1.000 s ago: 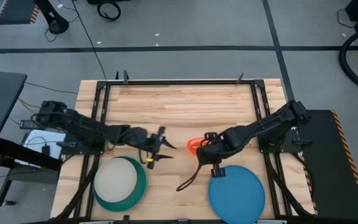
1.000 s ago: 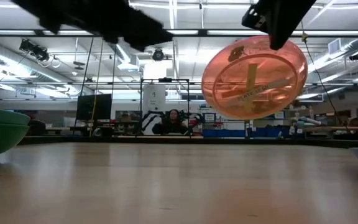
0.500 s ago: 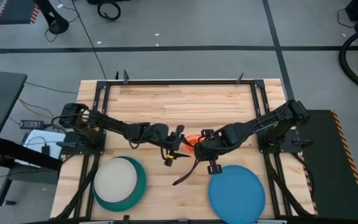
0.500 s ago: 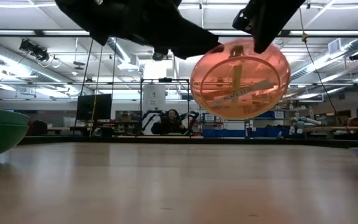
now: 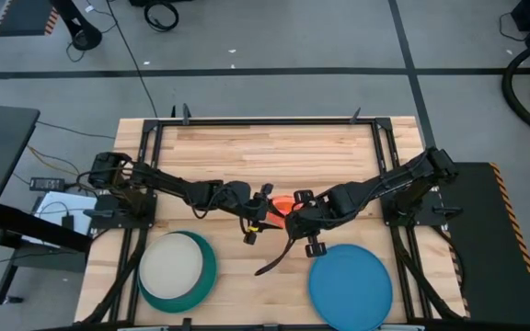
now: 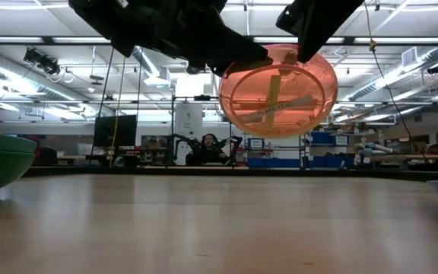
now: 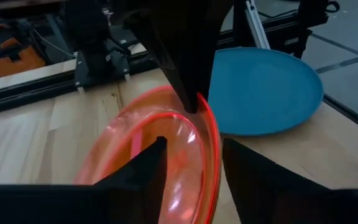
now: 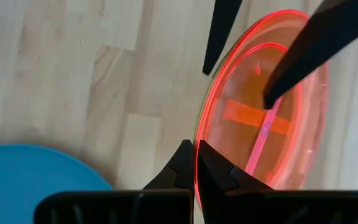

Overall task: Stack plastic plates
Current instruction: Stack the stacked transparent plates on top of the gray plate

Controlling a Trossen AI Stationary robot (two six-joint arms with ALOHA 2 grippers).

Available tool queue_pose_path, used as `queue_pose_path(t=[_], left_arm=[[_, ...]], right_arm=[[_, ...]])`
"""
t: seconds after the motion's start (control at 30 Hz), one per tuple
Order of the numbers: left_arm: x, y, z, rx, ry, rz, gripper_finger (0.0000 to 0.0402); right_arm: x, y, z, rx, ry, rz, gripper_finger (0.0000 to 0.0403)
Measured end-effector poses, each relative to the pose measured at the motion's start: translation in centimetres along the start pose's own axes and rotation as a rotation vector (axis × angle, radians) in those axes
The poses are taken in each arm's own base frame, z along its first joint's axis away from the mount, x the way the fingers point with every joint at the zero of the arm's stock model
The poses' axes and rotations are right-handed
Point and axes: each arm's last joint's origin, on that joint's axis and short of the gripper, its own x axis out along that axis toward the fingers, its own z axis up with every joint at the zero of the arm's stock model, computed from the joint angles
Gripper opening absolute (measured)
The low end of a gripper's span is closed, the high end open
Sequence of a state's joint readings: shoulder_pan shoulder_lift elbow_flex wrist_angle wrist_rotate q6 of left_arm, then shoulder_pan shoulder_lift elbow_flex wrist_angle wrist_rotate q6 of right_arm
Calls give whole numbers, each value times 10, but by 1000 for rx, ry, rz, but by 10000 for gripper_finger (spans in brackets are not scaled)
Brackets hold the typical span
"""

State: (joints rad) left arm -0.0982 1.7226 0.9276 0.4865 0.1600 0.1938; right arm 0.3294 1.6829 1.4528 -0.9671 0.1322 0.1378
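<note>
A small translucent orange plate [image 5: 282, 202] hangs in the air over the table's middle, tilted on edge [image 6: 278, 91]. My right gripper [image 8: 197, 152] comes in from the table's right [image 5: 293, 211] and is shut on the plate's rim. My left gripper [image 7: 194, 146] reaches in from the left [image 5: 266, 209] and is open, with one finger on each side of the plate's rim [image 7: 211, 140]. A beige plate lies inside a large green plate [image 5: 178, 268] near the front left. A large blue plate [image 5: 351, 285] lies flat near the front right. My right gripper pinches the orange plate's rim [image 8: 199, 138] between its two fingers, at the plate's upper edge [image 6: 304, 50], slanting down from the table's right. The plate is lifted clear and hangs tilted below the fingers. My left gripper straddles the rim; whether it touches, I cannot tell.
Black metal rails [image 5: 265, 120] frame the wooden table. Bare wood lies along the far half [image 5: 265, 156] and between the two plates at the front. Beyond the table, a person [image 6: 207, 146] sits far off in the room.
My left gripper has moved toward the table's right and reached the orange plate, its fingers now on either side of the rim. My right gripper has carried the plate a little toward the table's left, and the plate has tipped flatter.
</note>
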Motion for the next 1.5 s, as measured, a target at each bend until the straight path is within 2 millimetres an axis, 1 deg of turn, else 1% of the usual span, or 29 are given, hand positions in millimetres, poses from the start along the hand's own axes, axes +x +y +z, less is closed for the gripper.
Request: queue_pose_path(t=[0.17,0.4,0.47,0.53,0.6,0.7,0.77,0.83,0.93,1.0,1.1,1.2,1.27,1.33,1.43,1.5], left_arm=[[0,0,-1,-1,9,-1,116],[0,-1,-1,-2,14,-11,16],[0,-1,-1,-2,13,-14,12],[0,-1,-1,-1,13,-13,13],[0,0,-1,-1,13,-8,13],[0,0,-1,-1,16,1,12],[0,1,0,-2,42,1,12],[-1,4,5,6,91,2,12],[-5,5,19,40,219,38,11],[-9,2,33,67,300,49,11],[-21,-14,58,63,410,42,11],[-35,-41,86,-12,487,80,10],[-48,-64,105,-25,534,128,10],[-65,-91,120,-24,600,186,10],[-85,-130,142,-124,590,198,10],[-97,-154,148,-184,574,188,9]], right_arm=[[0,0,0,-1,-2,-9,8],[0,-1,0,-3,2,-9,8],[0,-1,0,-2,1,-10,9],[0,-1,0,-2,1,-11,21],[0,-1,0,16,-3,-27,42],[-2,-1,1,47,-9,-26,84],[-11,-1,6,55,-22,-20,112],[-24,1,9,62,-21,-16,136],[-48,3,11,65,3,-20,160],[-65,6,12,79,-14,-59,167],[-82,12,6,82,-54,-154,168],[-91,17,-1,93,-86,-229,164],[-95,21,-6,109,-90,-274,163],[-97,24,-9,119,-91,-315,162],[-98,27,-12,122,-100,-370,162],[-98,28,-11,128,-123,-381,162]])
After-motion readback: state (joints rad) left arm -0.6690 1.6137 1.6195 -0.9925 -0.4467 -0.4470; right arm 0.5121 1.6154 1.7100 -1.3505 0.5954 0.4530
